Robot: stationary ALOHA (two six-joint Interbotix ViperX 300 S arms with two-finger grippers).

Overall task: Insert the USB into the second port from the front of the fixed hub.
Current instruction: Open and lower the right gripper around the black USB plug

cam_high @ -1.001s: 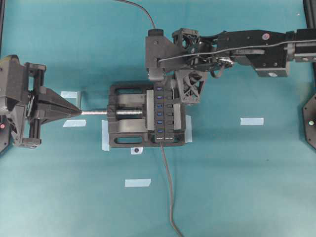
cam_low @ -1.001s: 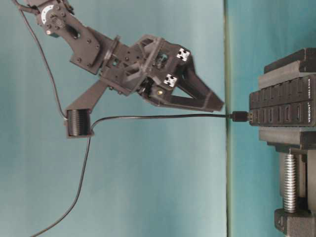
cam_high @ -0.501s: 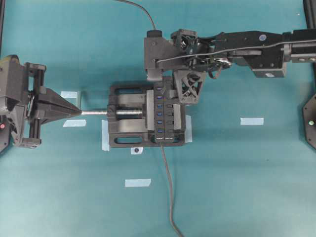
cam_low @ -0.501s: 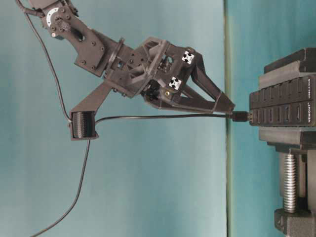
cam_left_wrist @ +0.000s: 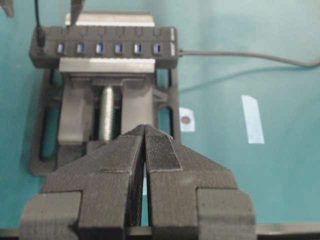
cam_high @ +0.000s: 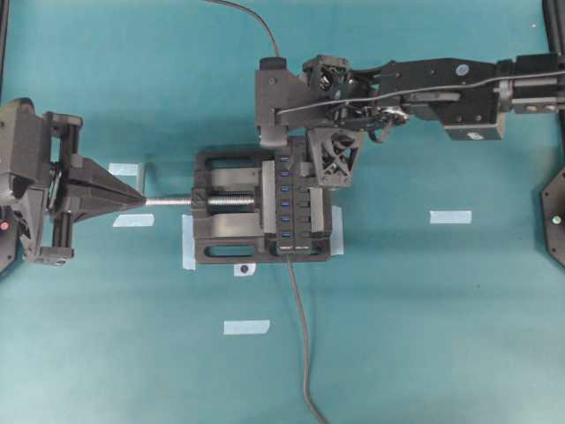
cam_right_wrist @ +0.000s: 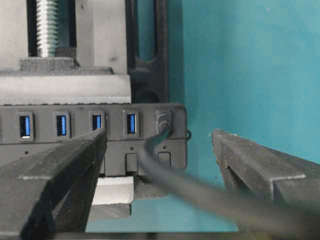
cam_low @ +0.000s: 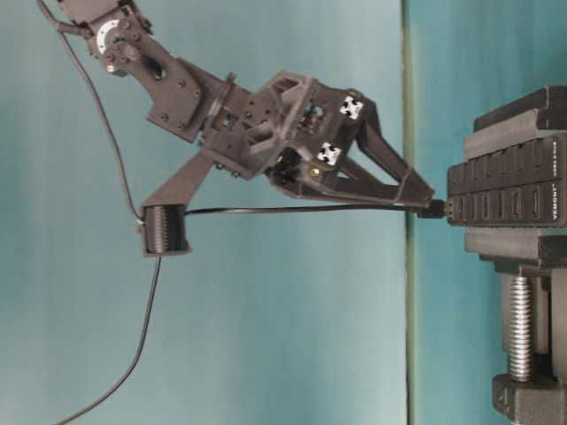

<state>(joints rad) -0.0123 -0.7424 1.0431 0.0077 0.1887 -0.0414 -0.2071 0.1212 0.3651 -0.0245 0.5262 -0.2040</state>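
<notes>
1. Teal surface (cam_high: 441, 336) seen from overhead; every place below is given relative to the black vise (cam_high: 231, 207) at its centre.
2. Far left of the vise, the left gripper (cam_high: 132, 199) lies level and points at the vise's silver screw (cam_high: 177, 201). Its fingers (cam_left_wrist: 160, 152) are pressed together with nothing between them, and the tip sits just off the screw's end.
3. Pale strips of tape (cam_high: 246, 327) lie scattered on the surface around the vise.
4. Clamped in the right side of the vise is the hub (cam_high: 290, 201), a long narrow black bar with a row of blue ports (cam_right_wrist: 130, 123) and black buttons. A dark-grey cable (cam_high: 302, 344) leaves its near end.
5. The USB (cam_low: 431, 209) is seated in the hub's endmost slot on the far side, away from the grey cable. Its thin black cable (cam_low: 292, 210) rises straight up from the plug.
6. Above and right of the vise, the right gripper (cam_right_wrist: 160, 150) reaches in. Its fingers (cam_right_wrist: 65, 160) stand wide apart, one on each side of the plugged-in USB, gripping nothing.
</notes>
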